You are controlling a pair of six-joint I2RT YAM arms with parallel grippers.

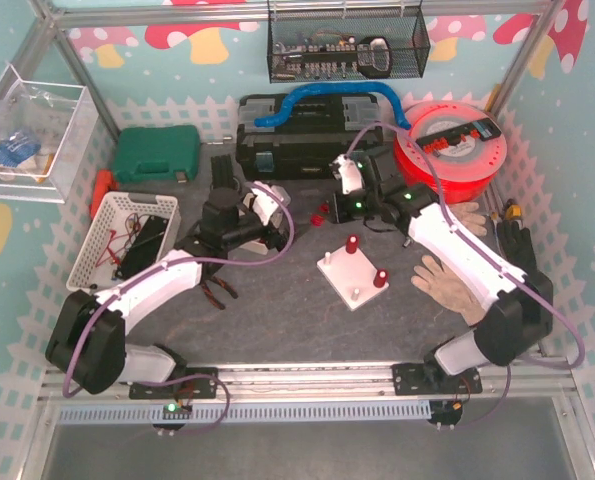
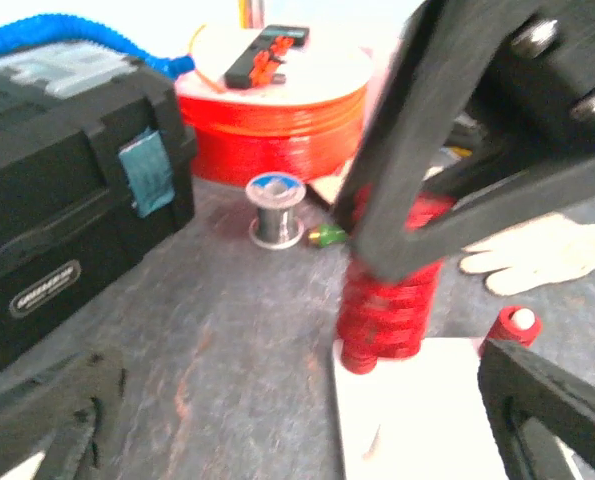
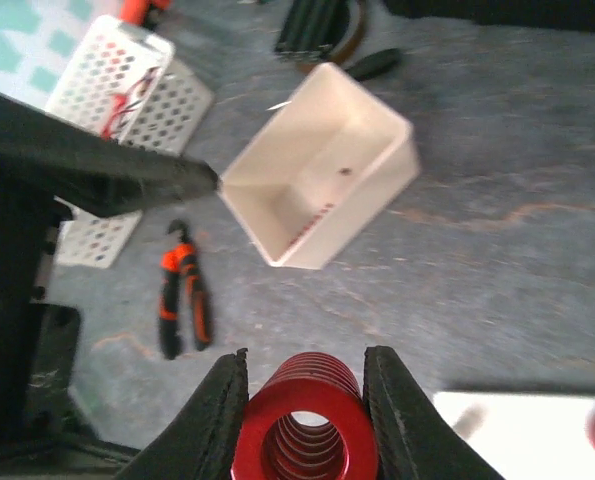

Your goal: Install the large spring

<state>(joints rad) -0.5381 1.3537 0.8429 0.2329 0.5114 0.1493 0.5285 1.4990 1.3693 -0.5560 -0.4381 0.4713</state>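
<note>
My right gripper is shut on the large red spring, one finger on each side of its coils. In the left wrist view the spring hangs upright in those black fingers, right over a red peg at the far left corner of the white base plate. I cannot tell whether it is on the peg. The plate lies mid-table with two red pegs. My right gripper is behind it. My left gripper is open and empty, its fingers spread wide and facing the plate.
A white open box sits by the left gripper's finger. There are orange pliers, a white basket, a black toolbox, a red filament spool, a solder reel and gloves around the plate.
</note>
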